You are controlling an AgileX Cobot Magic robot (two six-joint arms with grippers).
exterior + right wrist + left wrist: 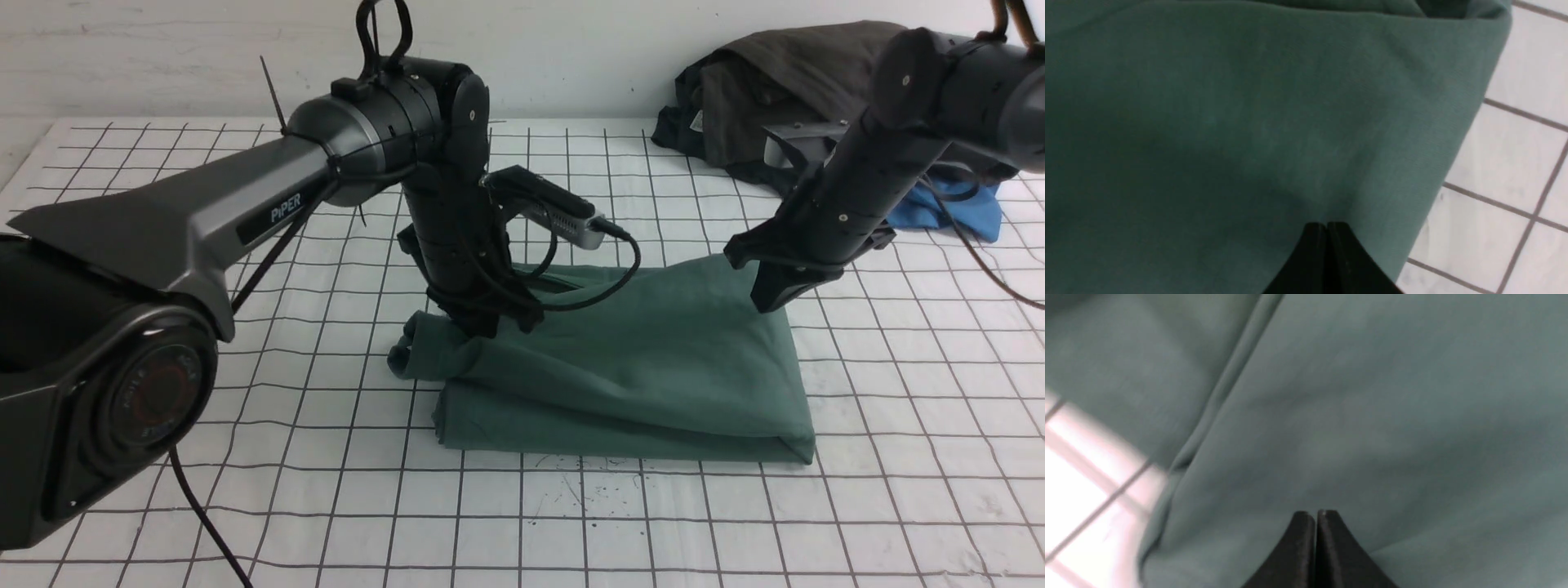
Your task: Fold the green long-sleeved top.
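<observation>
front: top (637, 359) lies folded mid-worktop (735, 523), left tool (482, 322) and right tool (767, 300) raised above it | left wrist: tips together, nothing visibly pinched | right wrist: same, by the right fold | handling: soft, light, floppy – pinch doubled corners.

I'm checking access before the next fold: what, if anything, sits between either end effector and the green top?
Nothing visible. The left end effector and right end effector, both shut, are above the green long-sleeved top. The dark garments lie far off, behind.
</observation>
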